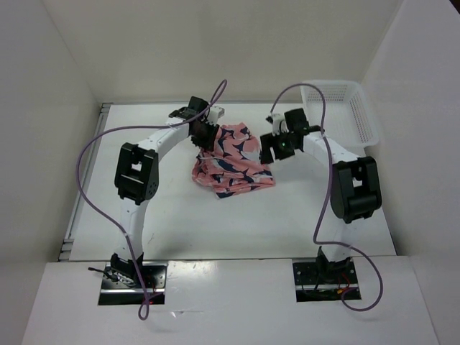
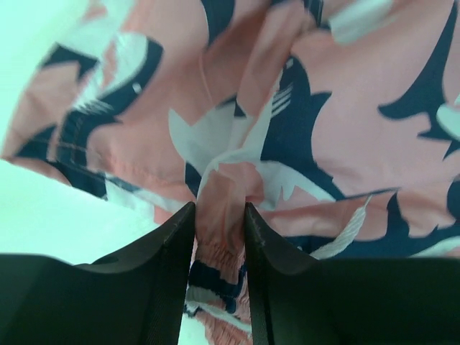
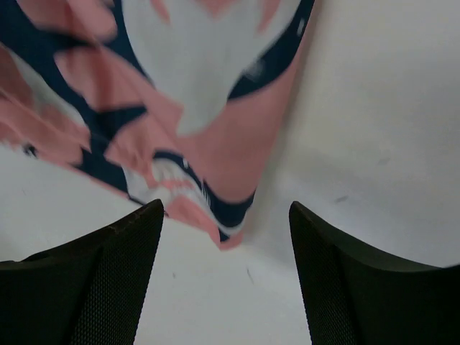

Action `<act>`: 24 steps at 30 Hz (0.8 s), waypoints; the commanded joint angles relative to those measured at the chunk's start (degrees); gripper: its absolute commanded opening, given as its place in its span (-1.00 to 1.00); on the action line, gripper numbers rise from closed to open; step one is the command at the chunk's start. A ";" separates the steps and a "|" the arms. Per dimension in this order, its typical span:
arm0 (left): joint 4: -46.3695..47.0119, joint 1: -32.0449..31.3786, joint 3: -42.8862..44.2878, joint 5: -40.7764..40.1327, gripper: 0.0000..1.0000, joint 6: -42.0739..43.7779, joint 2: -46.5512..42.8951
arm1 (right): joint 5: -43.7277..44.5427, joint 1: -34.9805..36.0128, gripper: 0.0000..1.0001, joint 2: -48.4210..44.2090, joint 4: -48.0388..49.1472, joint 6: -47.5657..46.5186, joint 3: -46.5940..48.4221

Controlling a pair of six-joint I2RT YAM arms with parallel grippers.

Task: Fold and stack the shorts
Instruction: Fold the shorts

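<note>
White table (image 1: 187,223) carries the shorts (image 1: 231,164) crumpled near its middle; soft, light and limp, they seem best taken at the waistband; left gripper (image 2: 219,210) pinches one fold of them; right gripper (image 3: 226,208) is spread wide, empty; the far-right basket (image 1: 366,115) holds nothing visible.

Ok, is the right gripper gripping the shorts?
No: the right gripper stands wide open, both fingers clear of the shorts, whose corner lies loose on the table.
</note>
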 commanded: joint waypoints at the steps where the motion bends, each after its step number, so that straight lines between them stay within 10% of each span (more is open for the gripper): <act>1: 1.33 0.39 6.42 -0.46 -0.18 0.23 3.26 | -1.05 0.25 0.52 -4.96 -1.07 -3.19 -7.58; 16: 2.38 2.15 1.18 1.56 0.98 0.23 -6.91 | -1.40 0.25 0.26 -11.03 10.19 1.99 -20.68; 24: 3.43 6.09 -11.46 -2.04 0.98 0.23 -20.79 | -1.40 0.25 0.21 -11.03 18.17 6.99 -25.51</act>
